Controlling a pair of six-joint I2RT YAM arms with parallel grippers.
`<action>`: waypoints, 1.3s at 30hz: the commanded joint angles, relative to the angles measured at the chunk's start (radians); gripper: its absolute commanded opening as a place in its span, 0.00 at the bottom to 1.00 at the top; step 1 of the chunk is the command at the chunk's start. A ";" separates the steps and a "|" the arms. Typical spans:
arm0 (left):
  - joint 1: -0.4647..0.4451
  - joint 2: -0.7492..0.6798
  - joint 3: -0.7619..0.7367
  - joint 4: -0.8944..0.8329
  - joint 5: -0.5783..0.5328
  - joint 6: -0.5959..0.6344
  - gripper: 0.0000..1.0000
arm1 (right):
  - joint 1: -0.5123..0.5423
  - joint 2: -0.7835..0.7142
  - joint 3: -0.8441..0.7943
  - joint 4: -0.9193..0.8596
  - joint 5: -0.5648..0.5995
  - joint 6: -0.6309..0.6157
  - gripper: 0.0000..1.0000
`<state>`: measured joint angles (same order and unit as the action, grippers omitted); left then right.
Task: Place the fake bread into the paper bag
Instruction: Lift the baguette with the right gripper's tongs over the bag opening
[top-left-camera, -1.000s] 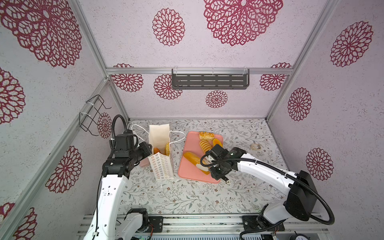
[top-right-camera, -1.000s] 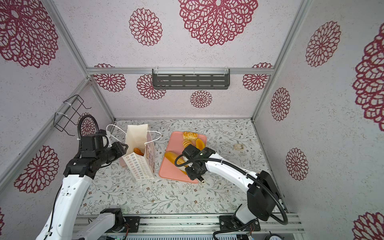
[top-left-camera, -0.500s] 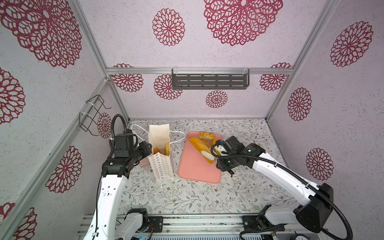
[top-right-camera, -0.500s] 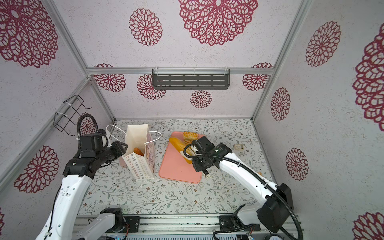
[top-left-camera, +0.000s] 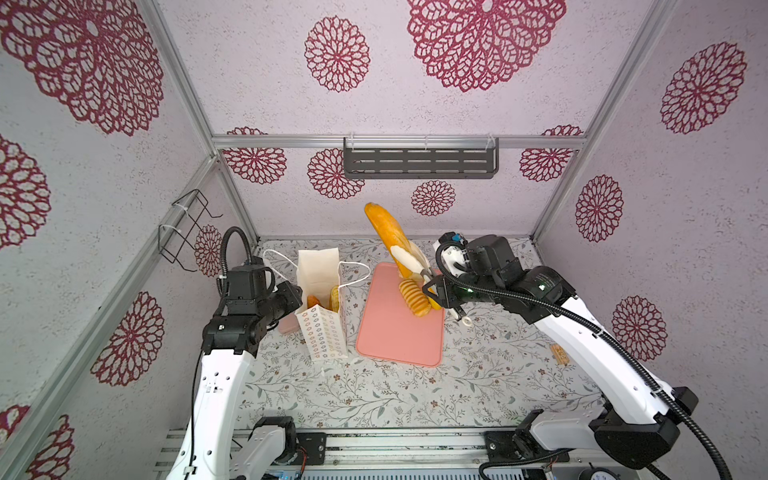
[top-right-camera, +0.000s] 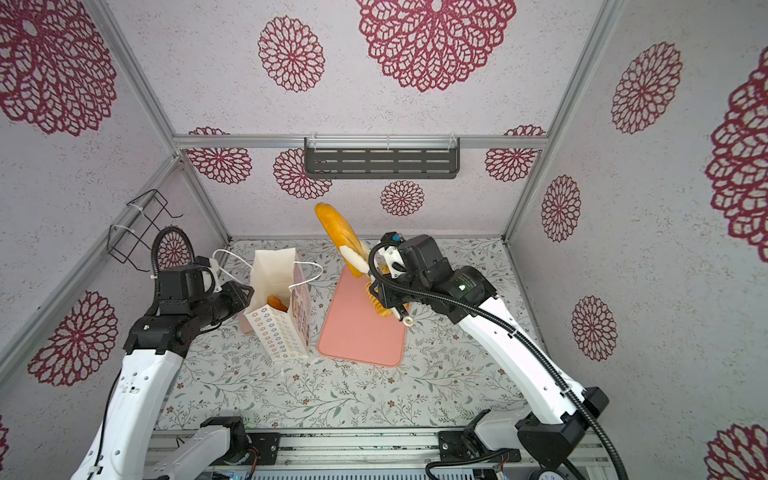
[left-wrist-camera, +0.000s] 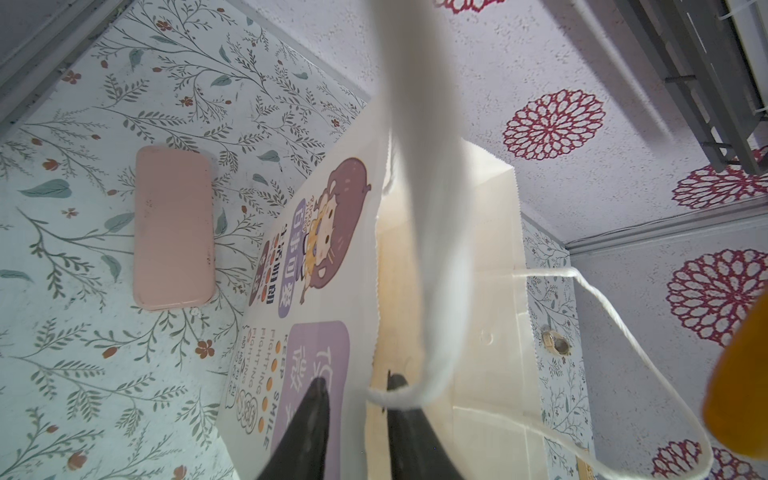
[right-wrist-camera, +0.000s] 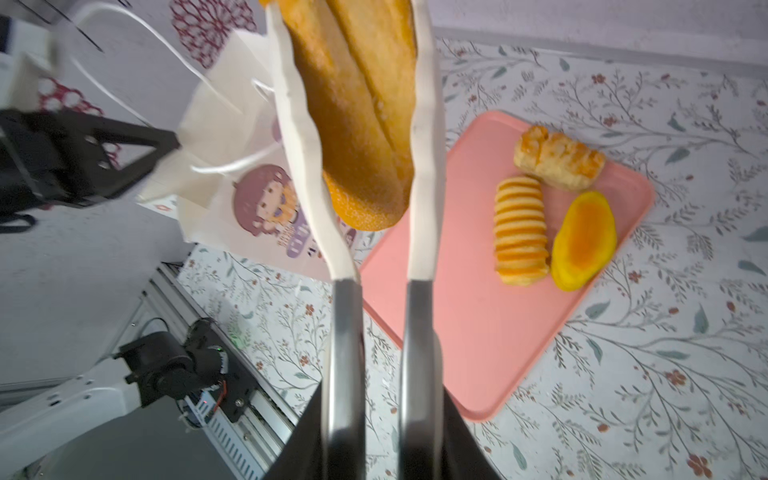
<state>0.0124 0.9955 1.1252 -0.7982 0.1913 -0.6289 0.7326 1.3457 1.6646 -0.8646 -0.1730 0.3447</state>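
Observation:
The paper bag (top-left-camera: 320, 274) (top-right-camera: 274, 270) stands open left of the pink tray (top-left-camera: 395, 340). Two pieces of fake bread (top-left-camera: 316, 301) lie inside it. My left gripper (top-left-camera: 297, 298) (left-wrist-camera: 357, 384) straddles the bag's printed left wall (left-wrist-camera: 332, 332), one finger outside and one inside, with a gap between them. My right gripper (top-left-camera: 438, 289) (right-wrist-camera: 382, 415) is shut on metal tongs (right-wrist-camera: 424, 166), whose white tips clamp a long baguette (top-left-camera: 390, 239) (right-wrist-camera: 357, 124). It hangs steeply tilted above the tray's far end. A ridged loaf (right-wrist-camera: 521, 230), an orange-centred oval (right-wrist-camera: 584, 241) and a braided pastry (right-wrist-camera: 559, 158) lie on the tray.
A flat pink case (left-wrist-camera: 174, 228) lies on the table beside the bag. A small wooden piece (top-left-camera: 561, 354) sits at the right. A wire rack (top-left-camera: 183, 232) hangs on the left wall and a grey shelf (top-left-camera: 419, 162) on the back wall.
The right arm has lifted the baguette off the tray with the tongs, up and towards the back. The left arm has stayed at the bag.

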 joint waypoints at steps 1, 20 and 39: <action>0.008 -0.001 0.000 0.010 -0.012 -0.008 0.31 | 0.062 0.044 0.110 0.099 -0.052 0.020 0.32; 0.008 -0.029 -0.048 0.022 -0.009 -0.018 0.18 | 0.237 0.296 0.245 0.406 -0.020 0.237 0.29; 0.007 -0.032 -0.058 0.034 -0.009 -0.021 0.08 | 0.291 0.317 0.169 0.368 0.041 0.235 0.29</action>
<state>0.0132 0.9749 1.0798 -0.7895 0.1886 -0.6411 1.0191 1.7214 1.8420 -0.5423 -0.1566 0.5770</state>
